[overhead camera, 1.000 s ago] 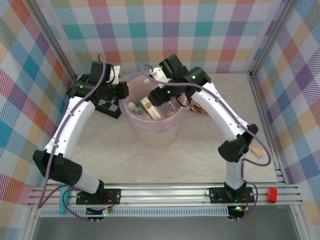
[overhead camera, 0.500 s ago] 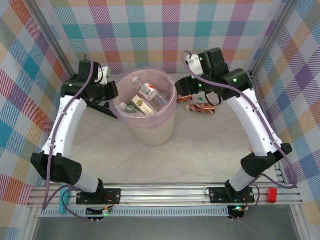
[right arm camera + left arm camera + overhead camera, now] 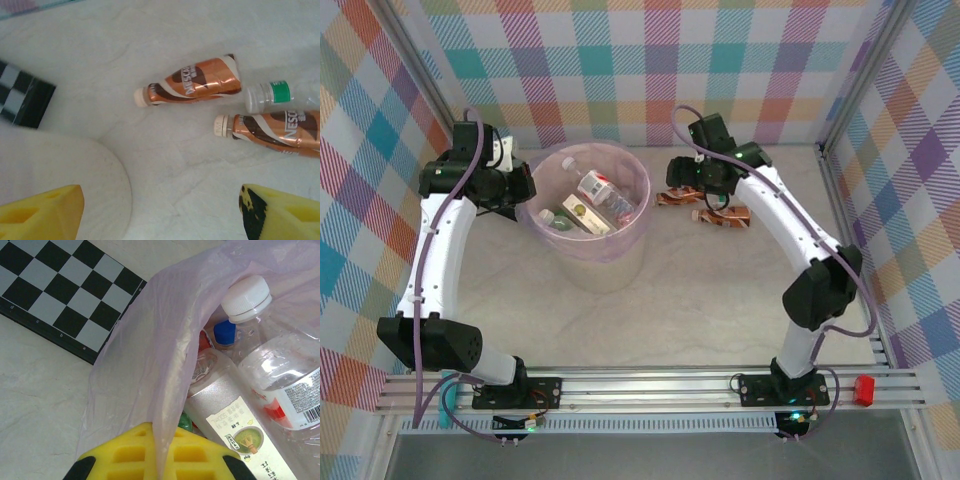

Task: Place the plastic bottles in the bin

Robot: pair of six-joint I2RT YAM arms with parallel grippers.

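Note:
The bin (image 3: 632, 232), a pale pink bucket with a lilac bag, stands mid-table with several plastic bottles inside: a clear white-capped one (image 3: 270, 360), a matcha-label one (image 3: 235, 425) and a blue cap (image 3: 225, 333). My left gripper (image 3: 523, 190) is shut on the bin's left rim, the bag (image 3: 150, 365) pinched between its yellow fingers (image 3: 120, 455). My right gripper (image 3: 686, 180) hangs open just right of the bin, above bottles lying on the table: two orange ones (image 3: 197, 82) (image 3: 275, 129) and a clear green-label one (image 3: 280, 95). Nothing sits between its fingertips (image 3: 42, 210).
A black-and-white checkerboard (image 3: 60, 290) lies flat behind the bin's left side, also seen as a corner (image 3: 25, 100). The bin's pale wall (image 3: 85, 185) is close to my right gripper's left finger. Plaid walls enclose the table; a metal rail runs along the right.
The right arm swung out from over the bin to the bottles on its right, jaws widening. The left gripper shifted left, drawing the bin's rim with it.

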